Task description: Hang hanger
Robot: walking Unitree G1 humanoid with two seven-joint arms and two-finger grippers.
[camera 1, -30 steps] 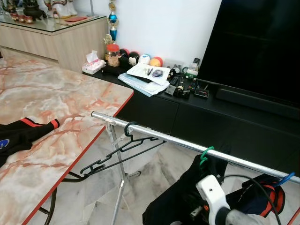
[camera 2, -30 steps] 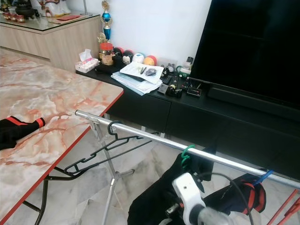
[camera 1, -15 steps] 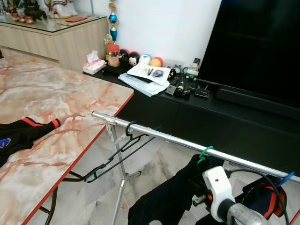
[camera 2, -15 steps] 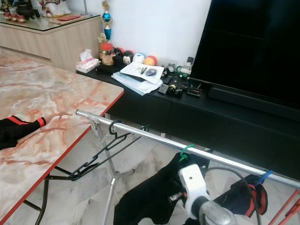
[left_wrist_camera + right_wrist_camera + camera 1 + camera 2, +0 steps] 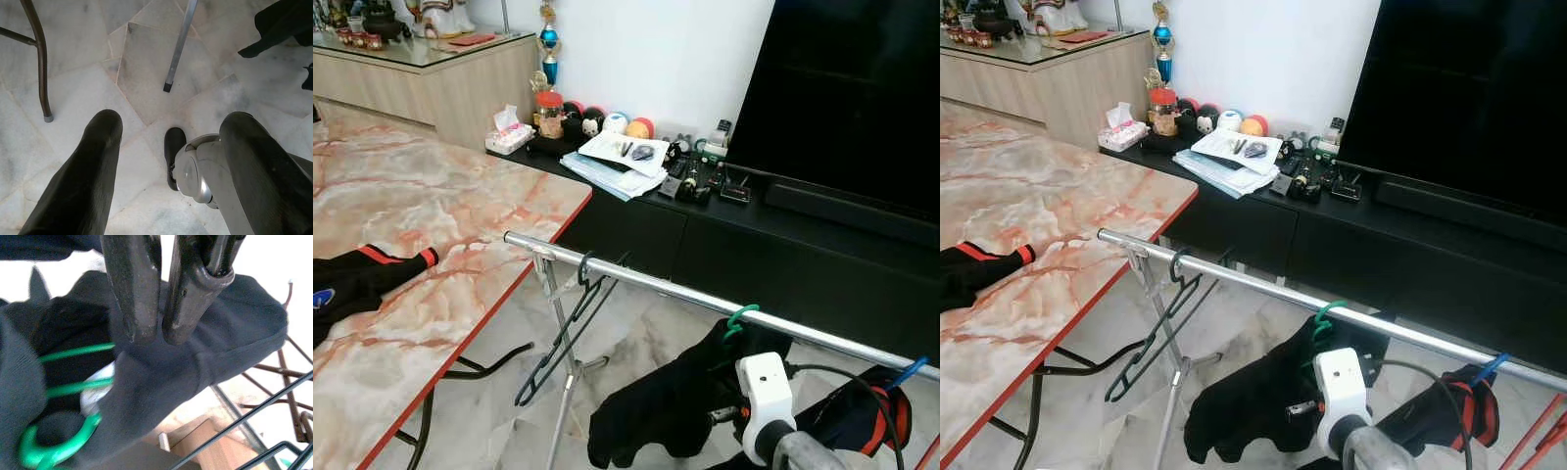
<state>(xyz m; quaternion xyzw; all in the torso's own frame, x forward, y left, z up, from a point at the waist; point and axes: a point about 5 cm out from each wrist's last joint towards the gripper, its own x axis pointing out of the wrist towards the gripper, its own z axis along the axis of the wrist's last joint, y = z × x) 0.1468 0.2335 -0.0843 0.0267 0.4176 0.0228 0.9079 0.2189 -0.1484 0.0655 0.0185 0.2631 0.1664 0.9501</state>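
A bare black hanger (image 5: 563, 328) hangs by its hook from the left part of the silver rail (image 5: 685, 292), its body slanting down to the left. Further right, a green hanger (image 5: 741, 318) on the rail carries a black garment (image 5: 675, 401). My right arm's white wrist (image 5: 762, 392) is just below that green hook. In the right wrist view my right gripper (image 5: 164, 335) is nearly shut in front of the black garment's fabric, with the green hanger (image 5: 54, 440) beside it. My left gripper (image 5: 173, 120) hangs open over the floor.
A marble table (image 5: 431, 215) with a red edge is on the left, a black and red garment (image 5: 362, 279) lying on it. A black cabinet (image 5: 724, 235) with clutter and a large TV (image 5: 852, 88) stand behind. A blue hanger (image 5: 909, 372) holds another garment at the rail's right end.
The bare black hanger has swung down from nearly level to a steep slant. The black garment's lower part has spread out to the left, and my right wrist has shifted a little.
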